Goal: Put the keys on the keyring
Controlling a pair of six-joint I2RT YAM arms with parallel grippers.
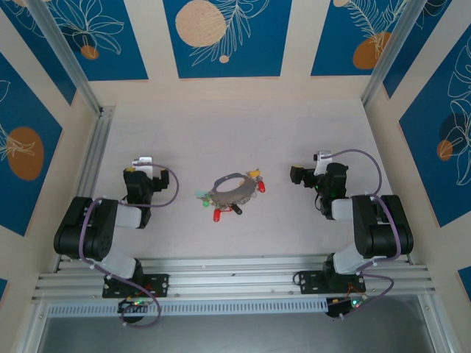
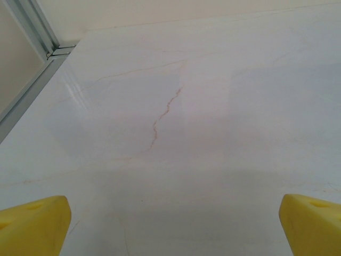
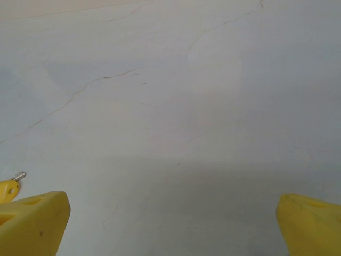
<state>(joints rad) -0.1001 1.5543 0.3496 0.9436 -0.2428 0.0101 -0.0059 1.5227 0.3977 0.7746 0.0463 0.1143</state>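
Top external: keys [image 1: 218,215] lie around the keyring [image 1: 224,200] (left gripper [image 2: 174,213], right gripper [image 3: 173,213] both released).

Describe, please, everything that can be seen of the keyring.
The keyring is a broad grey loop that looks like fabric, oval in the top view and much larger than any key. It lies flat on the pale table, about midway between the two arms. The keys, with red, green and yellow heads, fan out around its rim, close to it or touching it. At this size it cannot be told whether any key is threaded on it, or whether the loop is open.
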